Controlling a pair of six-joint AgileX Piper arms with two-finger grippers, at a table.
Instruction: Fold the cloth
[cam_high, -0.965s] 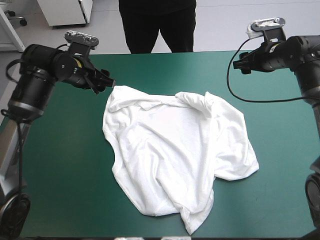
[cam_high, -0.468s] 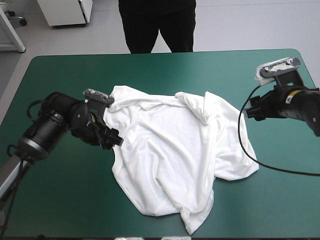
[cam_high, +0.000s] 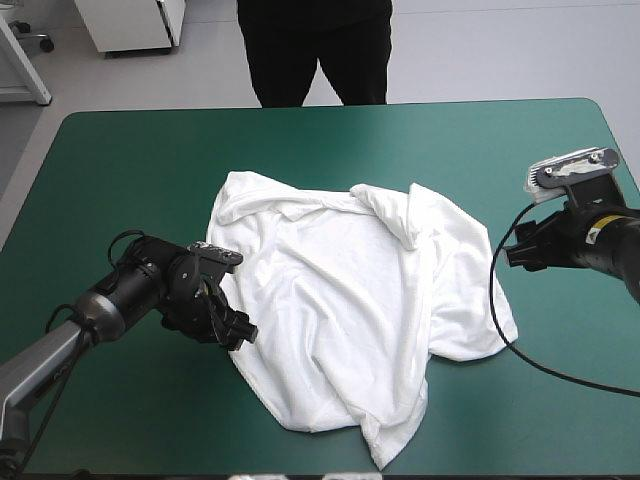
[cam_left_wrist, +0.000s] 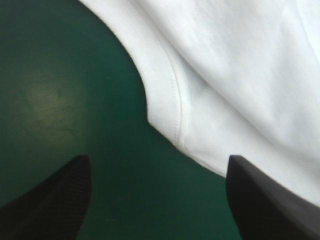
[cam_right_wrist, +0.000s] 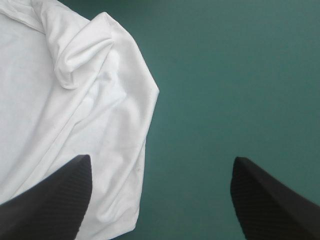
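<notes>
Checking against the earlier frames, you see the left gripper has dropped and come nearer along the left edge of the T-shirt. It now sits low over the teal-green cover, right beside the cloth. Its black fingers stand wide apart and hold nothing, and a stitched hem lies just ahead between them. Your right gripper has also come nearer, close to the shirt's right edge but not touching it. Its fingers are spread and empty too, one over the cloth's edge and the other over bare cover. The T-shirt lies spread out and rumpled mid-table, unmoved since earlier.
</notes>
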